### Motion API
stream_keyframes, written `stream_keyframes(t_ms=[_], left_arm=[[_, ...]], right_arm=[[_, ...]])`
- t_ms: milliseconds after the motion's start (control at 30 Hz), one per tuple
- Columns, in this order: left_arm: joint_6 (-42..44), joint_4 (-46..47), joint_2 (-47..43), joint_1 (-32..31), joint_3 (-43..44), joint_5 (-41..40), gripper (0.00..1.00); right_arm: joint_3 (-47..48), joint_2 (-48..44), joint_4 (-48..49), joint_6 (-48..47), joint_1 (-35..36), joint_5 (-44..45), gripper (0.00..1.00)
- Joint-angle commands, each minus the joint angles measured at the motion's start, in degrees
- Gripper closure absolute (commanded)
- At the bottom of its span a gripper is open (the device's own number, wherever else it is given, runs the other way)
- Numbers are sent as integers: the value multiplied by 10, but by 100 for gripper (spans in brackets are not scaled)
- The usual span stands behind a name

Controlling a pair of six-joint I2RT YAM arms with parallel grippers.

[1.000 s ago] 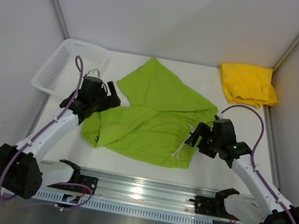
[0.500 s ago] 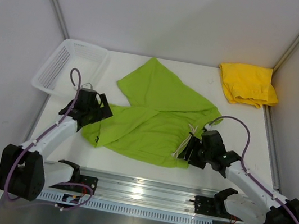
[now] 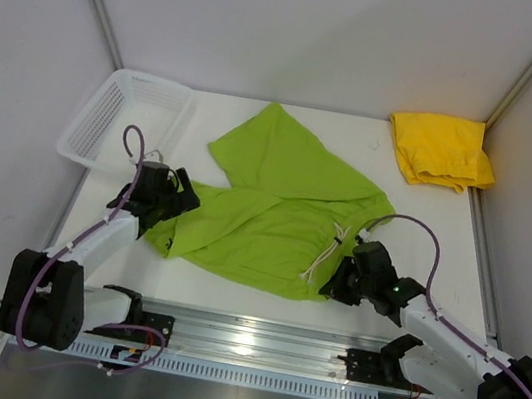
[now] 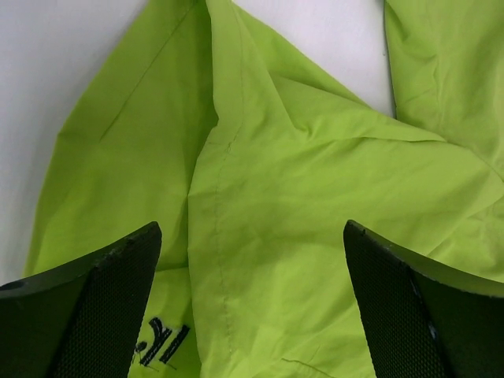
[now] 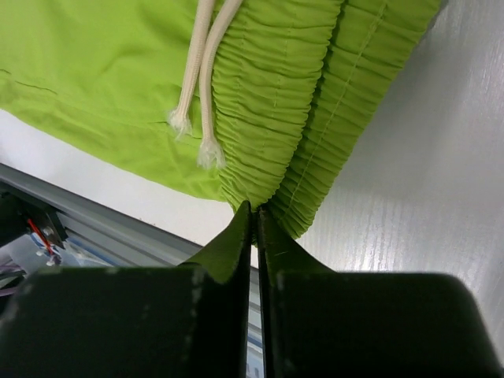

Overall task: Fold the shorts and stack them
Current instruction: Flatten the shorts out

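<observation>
My left gripper (image 4: 252,315) hangs low over the lime green cloth shorts (image 3: 273,216), which lie spread and creased in the middle of the white table (image 3: 424,225), one leg reaching toward the far edge. Its two dark, textured fingers (image 4: 87,307) stand wide apart with nothing between them but the cloth below; a small dark embroidered mark (image 4: 161,346) shows on the fabric near the left finger. From above, this gripper sits at the near left end of the lime green cloth shorts.

My right gripper (image 5: 253,211) is at the near right corner of the same garment. Its fingers are pressed together, and the tips nip the folded edge of the gathered elastic waistband (image 5: 315,118). Two cream drawstring cords (image 5: 201,79) with frayed ends lie on the cloth just left of the tips.

The bright yellow cloth shorts (image 3: 443,150) sit bunched in the far right corner, well apart from the green pair. A white plastic mesh basket (image 3: 122,116) stands at the far left.
</observation>
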Motion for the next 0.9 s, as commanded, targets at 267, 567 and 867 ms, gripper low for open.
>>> stream_keyframes(t_ms=[267,567,867], left_arm=[[42,176,66,13,-14,1,22],[33,179,140,29,10,-4,34],[27,181,188,41,48,23,61]], right_arm=[[-7,-38,-28,10,4,28,100],[-9,-60,-42,14,4,28,100],[-10,-96,-71,17,4,25,100]])
